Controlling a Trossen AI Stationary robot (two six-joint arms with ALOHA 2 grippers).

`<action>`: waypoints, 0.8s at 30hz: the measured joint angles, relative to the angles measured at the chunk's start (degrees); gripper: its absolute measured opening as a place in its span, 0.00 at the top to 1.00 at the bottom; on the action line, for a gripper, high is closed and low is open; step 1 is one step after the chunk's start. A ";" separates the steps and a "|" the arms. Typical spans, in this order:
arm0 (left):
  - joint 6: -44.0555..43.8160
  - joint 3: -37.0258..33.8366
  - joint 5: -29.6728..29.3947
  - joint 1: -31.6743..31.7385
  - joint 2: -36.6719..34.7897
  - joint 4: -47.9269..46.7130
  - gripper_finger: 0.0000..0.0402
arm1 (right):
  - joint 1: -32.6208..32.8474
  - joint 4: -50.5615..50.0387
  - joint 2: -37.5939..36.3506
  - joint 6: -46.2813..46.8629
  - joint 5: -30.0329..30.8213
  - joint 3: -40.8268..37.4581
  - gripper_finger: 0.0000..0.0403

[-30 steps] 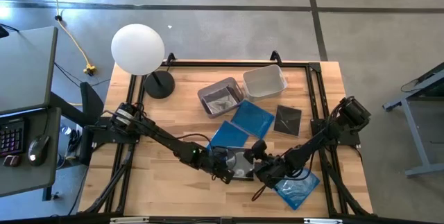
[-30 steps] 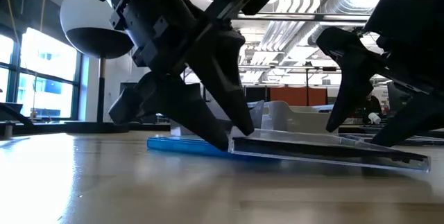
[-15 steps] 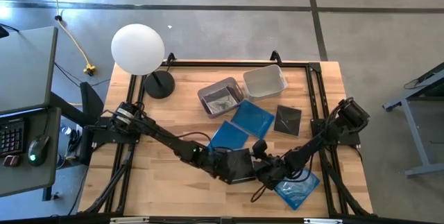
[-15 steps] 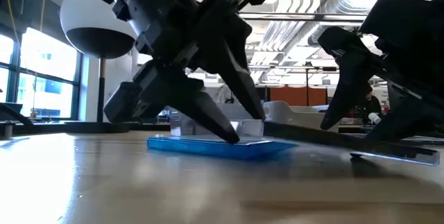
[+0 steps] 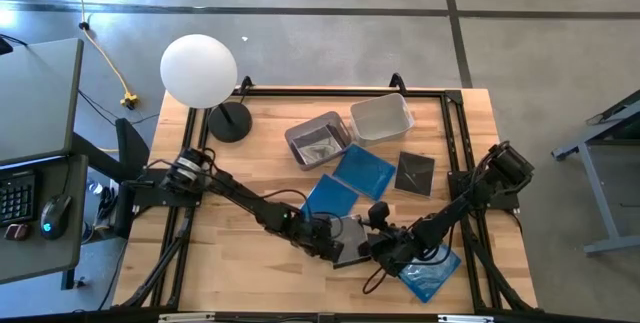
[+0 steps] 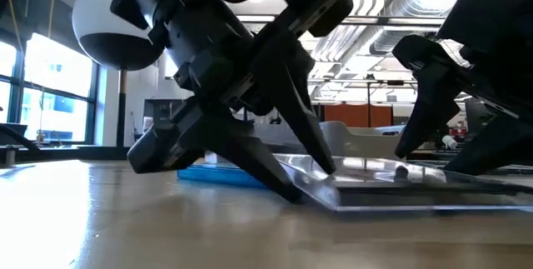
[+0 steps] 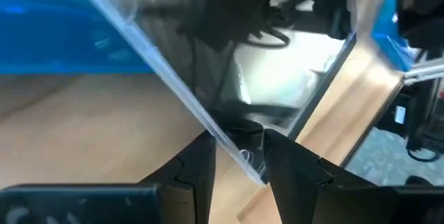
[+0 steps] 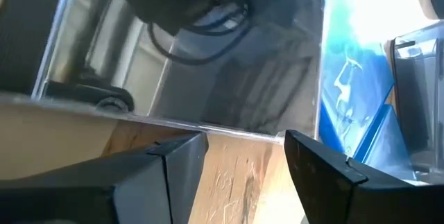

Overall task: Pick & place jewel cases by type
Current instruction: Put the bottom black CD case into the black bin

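At the near middle of the wooden worktop (image 5: 225, 263), the left gripper (image 5: 333, 244) is pinching one edge of a thin dark jewel case with a clear shiny front (image 5: 352, 239), its fingers (image 7: 198, 168) partly closed across the plastic, while the right gripper (image 5: 378, 250) is waiting just beside the case's other edge with its fingers (image 8: 177, 156) partly open and holding nothing. Compared with a second ago, the case is sitting lower and flatter: then it was propped up at a slant, and now, in the low view, it is lying nearly level close above the wood, so the left arm seems to be resetting its hold rather than carrying the case off to its group. Sorting looks barely begun: two blue square plastic cases (image 5: 345, 181) are lying side by side farther back, another blue case (image 5: 428, 272) at the near right, and a black case (image 5: 415, 173) at the far right. Only the high view is showing this spread and the grey tub (image 5: 318, 140) and clear tub (image 5: 382, 117); the left wrist view and the low view are showing the pinch itself.
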 joint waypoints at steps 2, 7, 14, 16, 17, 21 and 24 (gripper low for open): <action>0.04 0.00 -0.03 0.12 0.08 0.24 0.71 | 0.00 0.02 0.02 0.32 0.40 0.00 0.51; 1.05 0.00 -0.57 0.17 0.08 1.56 0.71 | 0.07 -0.90 0.04 2.32 1.56 0.00 0.51; 3.51 0.04 -0.87 0.35 0.04 5.94 0.71 | 1.63 -6.09 0.00 9.44 2.64 0.15 0.51; 4.30 0.06 -1.63 0.35 0.04 6.79 0.71 | 2.39 -6.19 0.01 10.32 3.05 0.04 0.51; 4.99 0.07 -2.04 0.35 0.04 6.85 0.71 | 2.70 -6.23 0.04 10.71 3.36 0.04 0.51; 6.72 0.11 -4.67 0.48 -0.47 6.90 0.71 | 3.15 -5.87 0.17 12.04 5.20 -0.04 0.51; 8.12 0.66 -9.37 1.96 -0.88 9.36 0.71 | 2.29 -1.59 0.26 12.45 3.74 0.35 0.51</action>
